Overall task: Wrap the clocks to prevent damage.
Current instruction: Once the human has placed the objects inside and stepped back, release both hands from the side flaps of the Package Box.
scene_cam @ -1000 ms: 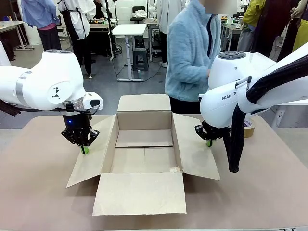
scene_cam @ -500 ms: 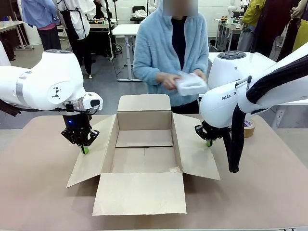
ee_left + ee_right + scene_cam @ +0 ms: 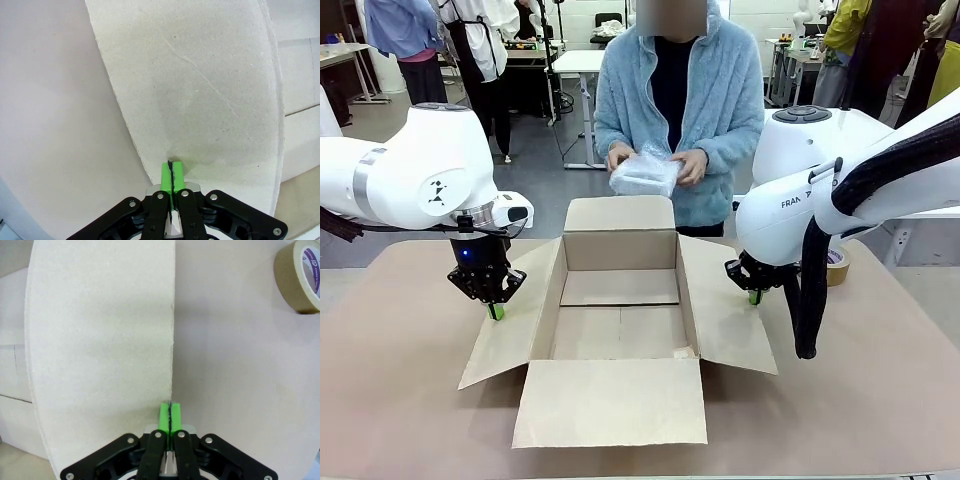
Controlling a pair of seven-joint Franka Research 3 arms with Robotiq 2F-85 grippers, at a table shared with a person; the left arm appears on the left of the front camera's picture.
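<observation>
Left end effector hangs over the table, pointing down at the outer edge of the cardboard box's left flap. Left wrist view: green pads closed flat against each other, nothing between them, tips right at the flap's edge.

Cardboard box sits mid-table, all four flaps folded outward, top open.

Clocks: one whitish bubble-wrap bundle (no dial visible), held in the air above and behind the box's far flap. The person stands at the far side of the table, one hand at the bundle's picture-left end, the other hand at its picture-right end.

Right end effector points down at the outer edge of the right flap. Right wrist view: pads likewise shut on themselves, gripping nothing, tips at the flap's edge.

Tape roll, brown, lies flat on the table beyond the right arm, well apart from the box.
</observation>
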